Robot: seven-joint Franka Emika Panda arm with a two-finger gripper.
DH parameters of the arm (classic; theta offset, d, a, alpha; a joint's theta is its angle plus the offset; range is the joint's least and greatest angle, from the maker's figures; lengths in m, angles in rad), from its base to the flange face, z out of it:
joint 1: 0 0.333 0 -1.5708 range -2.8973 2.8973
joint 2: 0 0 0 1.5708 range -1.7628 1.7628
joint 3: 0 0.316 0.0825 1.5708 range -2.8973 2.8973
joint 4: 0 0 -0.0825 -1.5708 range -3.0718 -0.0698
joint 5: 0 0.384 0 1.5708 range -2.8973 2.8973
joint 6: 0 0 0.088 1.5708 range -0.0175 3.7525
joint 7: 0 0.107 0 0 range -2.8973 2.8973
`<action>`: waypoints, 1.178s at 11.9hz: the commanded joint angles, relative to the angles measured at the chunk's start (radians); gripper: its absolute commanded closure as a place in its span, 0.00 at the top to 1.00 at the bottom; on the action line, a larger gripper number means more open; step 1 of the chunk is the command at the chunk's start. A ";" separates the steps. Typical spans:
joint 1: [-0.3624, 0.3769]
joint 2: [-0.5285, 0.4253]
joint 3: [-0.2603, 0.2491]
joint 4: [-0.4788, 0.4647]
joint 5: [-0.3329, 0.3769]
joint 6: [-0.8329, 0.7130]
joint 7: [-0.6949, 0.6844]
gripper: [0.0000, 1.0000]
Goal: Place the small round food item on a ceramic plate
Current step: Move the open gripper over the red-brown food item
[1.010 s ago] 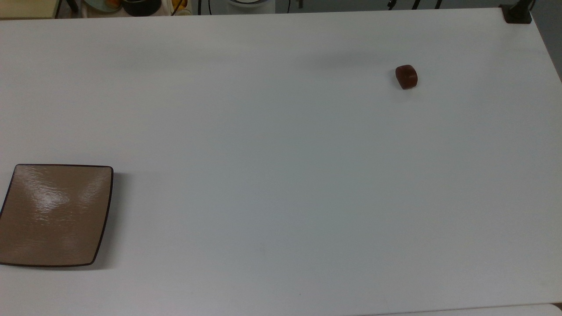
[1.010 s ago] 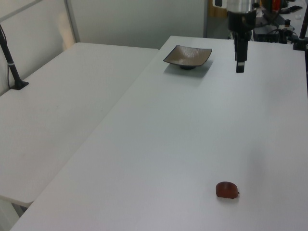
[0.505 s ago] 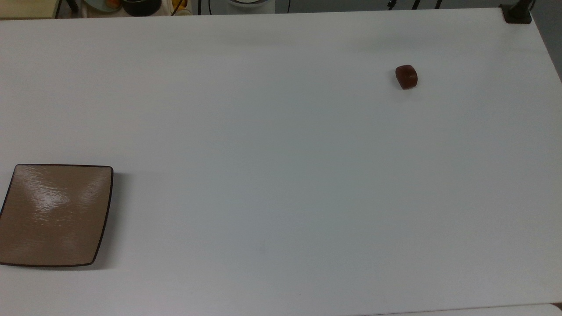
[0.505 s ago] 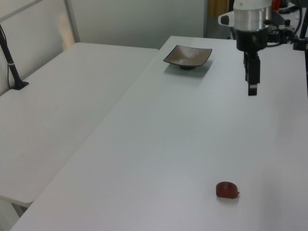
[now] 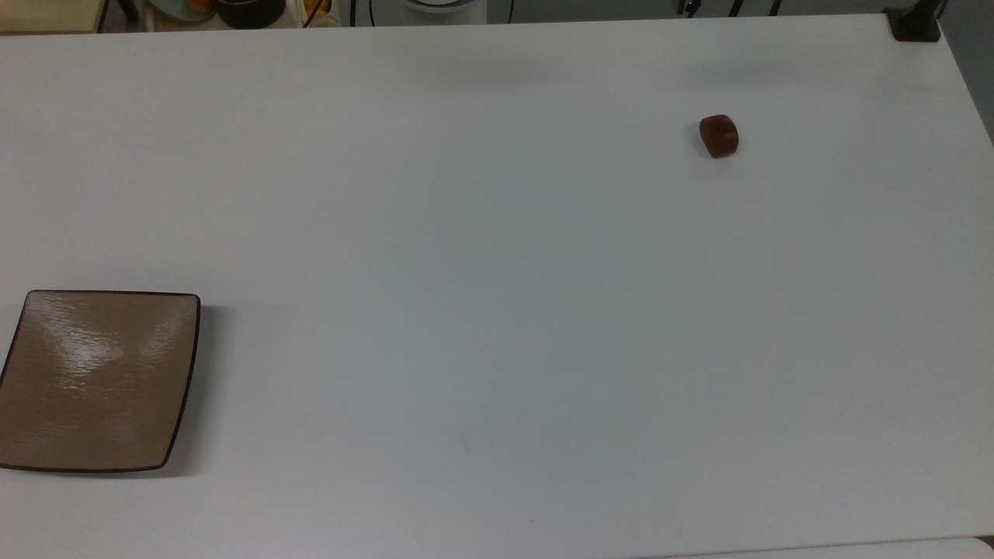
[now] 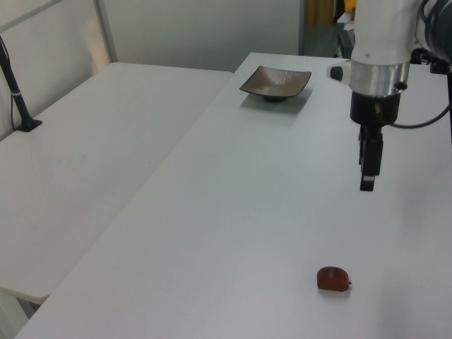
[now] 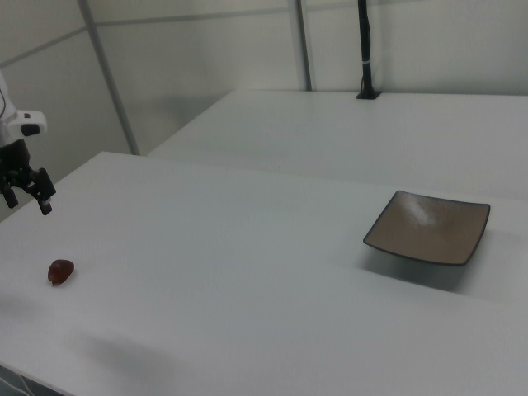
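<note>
The food lump is seen lying on the bare white worktop, well apart from the plate, which sits empty at the opposite end. The gripper is seen hanging above the worktop, short of the lump and not touching it; nothing is held. The fingers are parted.

The lump is judged light, smooth and a little glossy, so likely slippery, and possibly soft. It is best taken across its blocky flat sides, low and centred, with a gentle squeeze. A roll or slip-out is expected if it is pinched off-centre.
</note>
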 commanded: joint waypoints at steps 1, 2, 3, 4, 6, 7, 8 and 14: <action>0.029 0.037 -0.005 -0.055 -0.005 0.132 0.067 1.00; 0.031 0.073 -0.005 -0.055 -0.025 0.166 0.102 1.00; 0.048 0.100 -0.005 -0.061 -0.047 0.191 0.119 1.00; 0.061 0.125 -0.005 -0.069 -0.070 0.215 0.129 1.00; 0.066 0.174 -0.005 -0.069 -0.105 0.246 0.155 1.00; 0.068 0.197 -0.005 -0.070 -0.133 0.264 0.173 1.00; 0.068 0.226 -0.005 -0.070 -0.137 0.280 0.175 1.00; 0.088 0.337 -0.006 -0.069 -0.179 0.349 0.175 1.00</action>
